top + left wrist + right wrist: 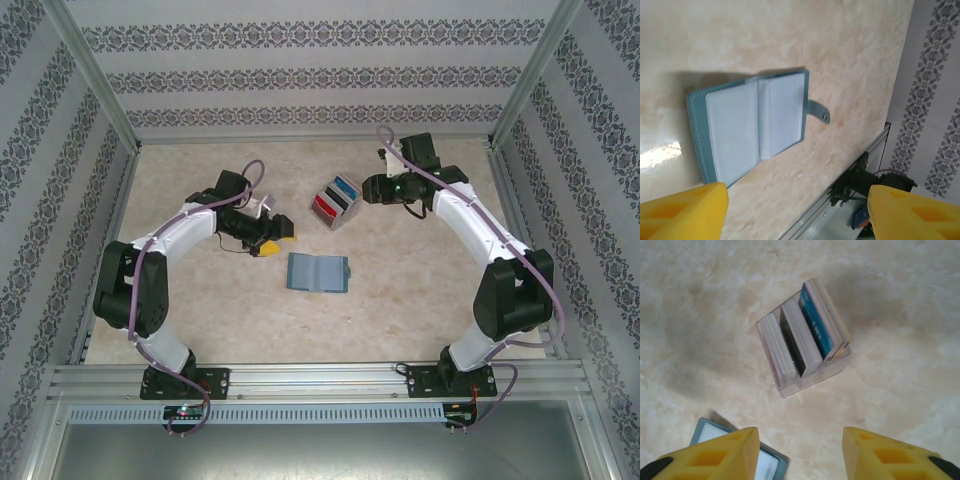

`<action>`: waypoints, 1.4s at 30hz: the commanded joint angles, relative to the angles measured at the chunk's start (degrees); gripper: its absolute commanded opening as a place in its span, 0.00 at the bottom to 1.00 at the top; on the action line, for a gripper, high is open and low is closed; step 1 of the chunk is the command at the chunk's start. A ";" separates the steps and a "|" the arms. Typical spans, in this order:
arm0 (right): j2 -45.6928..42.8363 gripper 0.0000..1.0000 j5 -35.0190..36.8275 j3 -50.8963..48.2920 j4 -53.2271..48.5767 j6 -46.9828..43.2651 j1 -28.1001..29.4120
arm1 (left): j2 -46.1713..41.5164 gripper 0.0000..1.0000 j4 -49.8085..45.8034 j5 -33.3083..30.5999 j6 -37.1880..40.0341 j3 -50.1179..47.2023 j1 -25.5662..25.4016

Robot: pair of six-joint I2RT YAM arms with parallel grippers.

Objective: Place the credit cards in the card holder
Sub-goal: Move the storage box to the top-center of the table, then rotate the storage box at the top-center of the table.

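Note:
The teal card holder (318, 272) lies open flat on the table's middle, its pale inner pockets (755, 120) facing up and its snap tab (819, 111) sticking out. Red, black and blue credit cards (334, 198) stand on edge in a clear slotted rack (805, 337). My left gripper (280, 240) hovers open to the left of the holder, holding nothing. My right gripper (368, 189) is open just right of the rack, nothing between its yellow fingers (887, 455). A corner of the holder (772, 462) peeks past the left finger.
The marble-patterned tabletop (420, 280) is fenced by patterned walls and a metal frame. An aluminium rail (320, 380) runs along the near edge between the arm bases. Open room lies around the holder and toward the front.

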 commanded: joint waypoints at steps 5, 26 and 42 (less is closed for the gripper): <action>-3.31 0.38 0.77 -0.66 2.28 2.88 -4.06 | 0.02 0.74 -0.70 -12.04 -5.16 4.11 0.36; -7.68 0.61 7.95 -20.19 19.97 28.50 -0.05 | -8.33 0.89 0.35 -23.22 3.97 0.53 -8.67; 4.38 0.78 -1.09 -27.42 50.83 61.74 -2.48 | 29.35 0.96 21.03 -10.34 -0.91 33.40 -2.46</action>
